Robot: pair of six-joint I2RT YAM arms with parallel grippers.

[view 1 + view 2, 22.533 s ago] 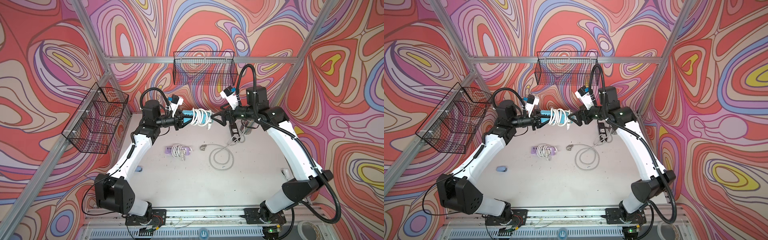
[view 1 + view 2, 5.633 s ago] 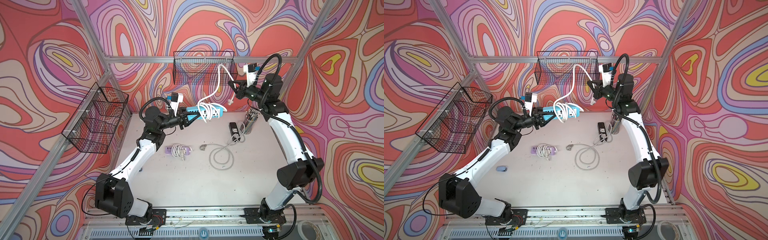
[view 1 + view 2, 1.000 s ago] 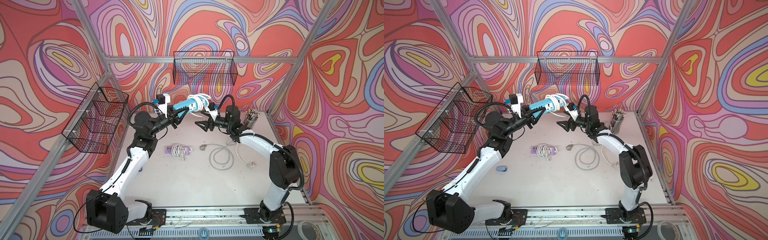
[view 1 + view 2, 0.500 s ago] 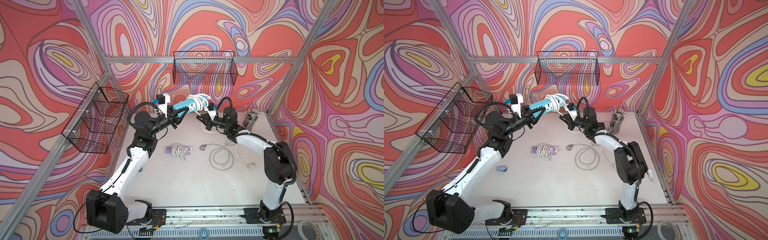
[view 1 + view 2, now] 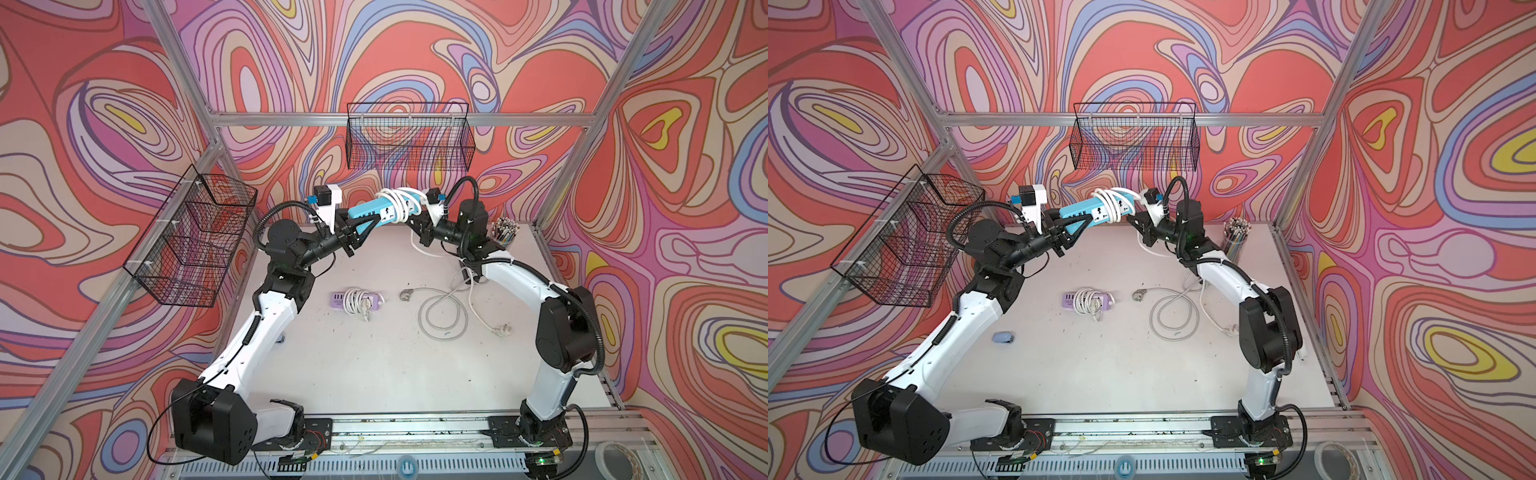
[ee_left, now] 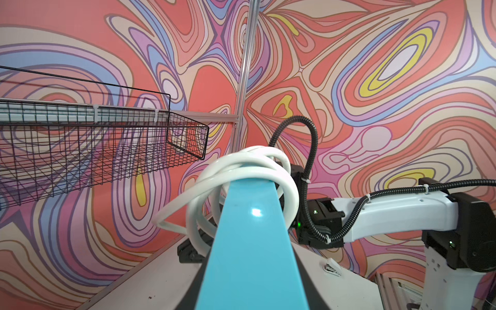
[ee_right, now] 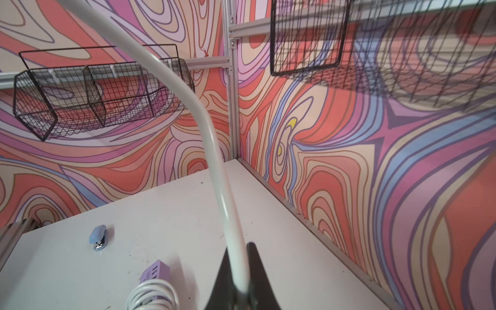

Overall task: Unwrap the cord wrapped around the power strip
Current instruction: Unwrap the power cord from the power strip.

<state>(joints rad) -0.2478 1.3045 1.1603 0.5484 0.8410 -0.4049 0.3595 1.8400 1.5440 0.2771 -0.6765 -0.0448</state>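
Seen from above, the two arms rise from their bases at the front of the white table (image 5: 365, 374). Midway back lie a purple power strip (image 5: 337, 297) with its own cord bundled on it and a loose grey cable (image 5: 441, 313). Neither is touched. At the back, lifted clear of the table, the left gripper (image 5: 365, 227) is clamped on one end of the blue power strip (image 5: 372, 210). The strip's long axis runs from that grip across toward the right arm, tilting upward. The white cord (image 5: 397, 202) is looped several times around its free end. Just past and below that end, the right gripper (image 7: 238, 253) is pinched on a stretch of the cord, which the right wrist view shows passing between its jaws. The coils lie nearer the right arm, so that arm likely has to carry the next loop around the strip's axis and off the free end.
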